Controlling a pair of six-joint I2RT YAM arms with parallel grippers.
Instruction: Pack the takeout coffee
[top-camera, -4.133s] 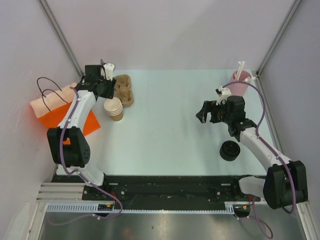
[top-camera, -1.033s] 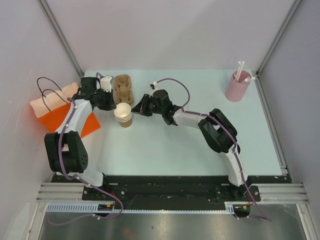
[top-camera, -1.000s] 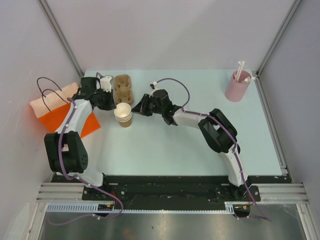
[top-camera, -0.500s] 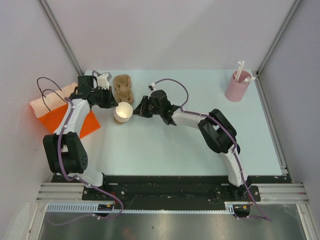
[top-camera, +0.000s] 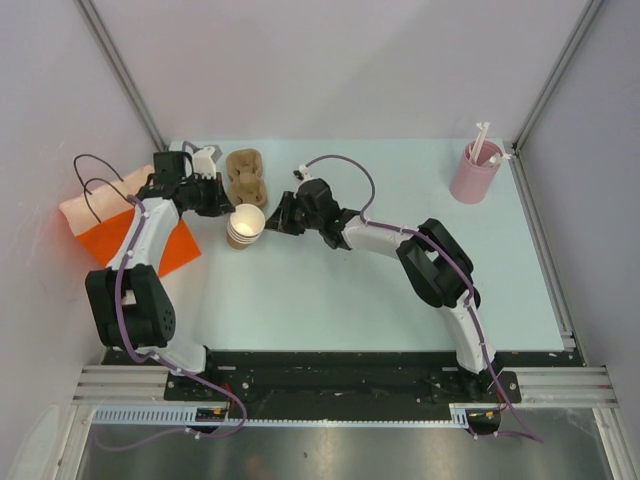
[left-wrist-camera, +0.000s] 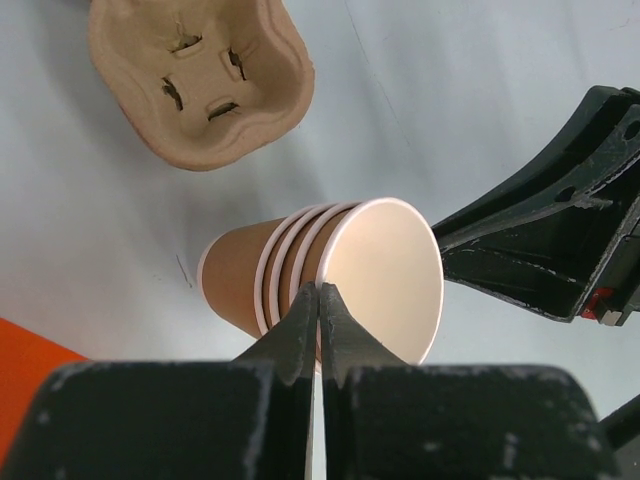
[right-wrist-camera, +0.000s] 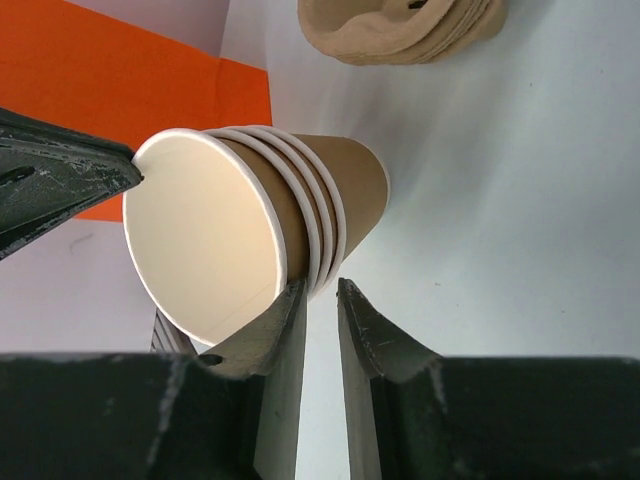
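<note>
Our left tool (left-wrist-camera: 318, 300) pinches only a rim of the tilted tan paper cup stack (left-wrist-camera: 330, 250), right tool (right-wrist-camera: 318, 292) slightly open: we may drop it.

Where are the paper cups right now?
In the top view the stack of paper cups is tilted at the far left of the table, between the left gripper and right gripper, next to the cup tray.

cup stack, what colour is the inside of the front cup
Cream-white inside the cup stack; shows best in the right wrist view.
</note>
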